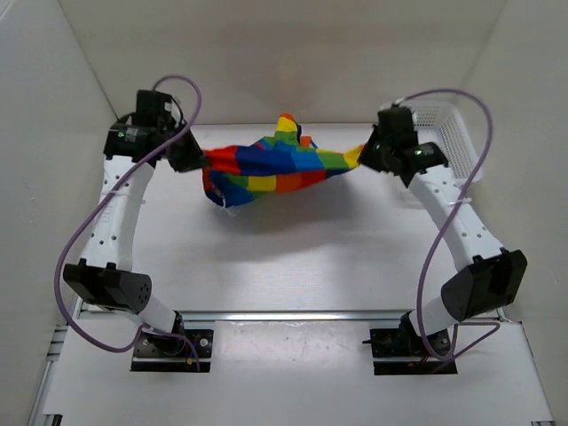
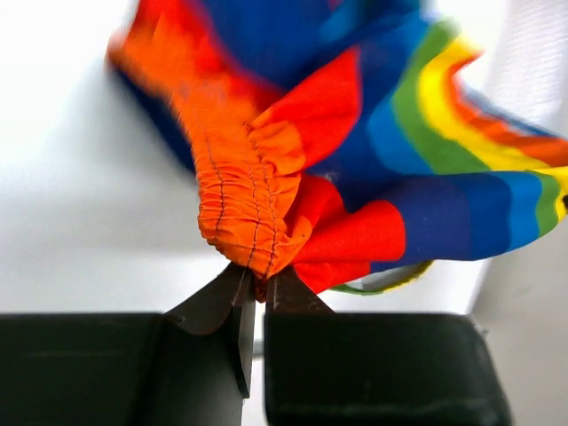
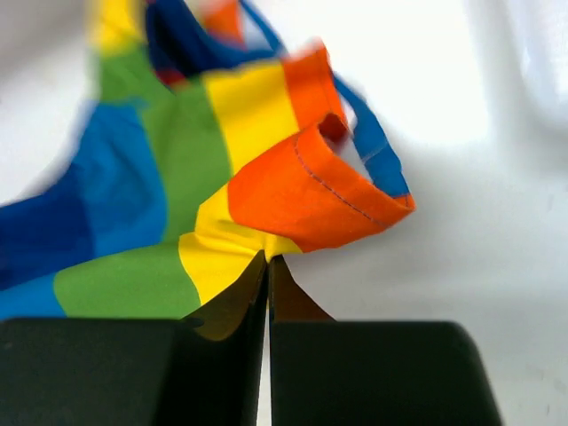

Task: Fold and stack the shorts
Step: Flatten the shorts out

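Note:
The rainbow-striped shorts [image 1: 275,169] hang stretched between my two grippers above the table's middle back. My left gripper [image 1: 197,160] is shut on the gathered orange waistband [image 2: 244,200] at the shorts' left end. At the right end, my right gripper [image 1: 366,155] is shut on a yellow and orange hem corner [image 3: 266,235]. The left wrist view shows the fabric [image 2: 373,160] bunched just past the left gripper [image 2: 257,282]. Seen from the right wrist, an orange-edged leg opening [image 3: 328,177] curls just beyond the right gripper [image 3: 268,259].
A white mesh basket [image 1: 453,138] stands at the back right, just behind my right wrist. White walls close the table [image 1: 293,266] on the left, back and right. Purple cables loop over both arms.

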Controlling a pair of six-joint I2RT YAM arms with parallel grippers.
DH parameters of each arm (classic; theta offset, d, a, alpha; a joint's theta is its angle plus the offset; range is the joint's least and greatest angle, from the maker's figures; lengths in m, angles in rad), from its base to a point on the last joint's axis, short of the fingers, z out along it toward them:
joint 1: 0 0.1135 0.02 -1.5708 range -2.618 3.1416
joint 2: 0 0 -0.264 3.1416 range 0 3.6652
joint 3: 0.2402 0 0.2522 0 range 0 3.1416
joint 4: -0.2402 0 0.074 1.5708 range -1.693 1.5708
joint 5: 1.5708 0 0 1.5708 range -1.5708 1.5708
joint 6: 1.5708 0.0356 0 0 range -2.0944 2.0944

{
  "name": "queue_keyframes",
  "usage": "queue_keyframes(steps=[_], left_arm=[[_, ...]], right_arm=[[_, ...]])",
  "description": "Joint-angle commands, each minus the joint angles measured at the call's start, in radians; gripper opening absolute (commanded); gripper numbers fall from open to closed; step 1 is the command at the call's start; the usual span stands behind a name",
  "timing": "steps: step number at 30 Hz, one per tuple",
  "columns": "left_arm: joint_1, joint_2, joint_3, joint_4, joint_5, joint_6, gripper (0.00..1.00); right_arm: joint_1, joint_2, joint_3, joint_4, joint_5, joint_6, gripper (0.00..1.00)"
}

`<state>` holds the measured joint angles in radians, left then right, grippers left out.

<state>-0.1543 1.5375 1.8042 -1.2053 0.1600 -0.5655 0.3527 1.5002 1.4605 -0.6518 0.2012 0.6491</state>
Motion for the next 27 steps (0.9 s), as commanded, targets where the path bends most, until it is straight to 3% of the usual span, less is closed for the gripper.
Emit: queue_keyframes(steps=[1, 6, 16, 23, 27], left_arm=[[0.032, -0.016, 0.225, -0.04, 0.028, 0.009, 0.11], [0.041, -0.083, 0.434, -0.069, 0.068, -0.022, 0.11], [0.041, -0.393, 0.397, -0.023, 0.188, -0.059, 0.11], [0.041, -0.428, 0.457, -0.054, 0.375, -0.077, 0.11], [0.041, -0.428, 0.321, -0.063, 0.362, -0.062, 0.11]], right_arm=[[-0.046, -0.04, 0.228, -0.153, 0.06, -0.141, 0.01], [-0.046, -0.122, 0.5, -0.272, 0.049, -0.19, 0.01], [-0.046, -0.357, 0.741, -0.416, 0.049, -0.209, 0.01], [-0.046, -0.39, 0.902, -0.434, 0.038, -0.2, 0.01], [-0.046, -0.339, 0.911, -0.422, 0.058, -0.2, 0.01]])
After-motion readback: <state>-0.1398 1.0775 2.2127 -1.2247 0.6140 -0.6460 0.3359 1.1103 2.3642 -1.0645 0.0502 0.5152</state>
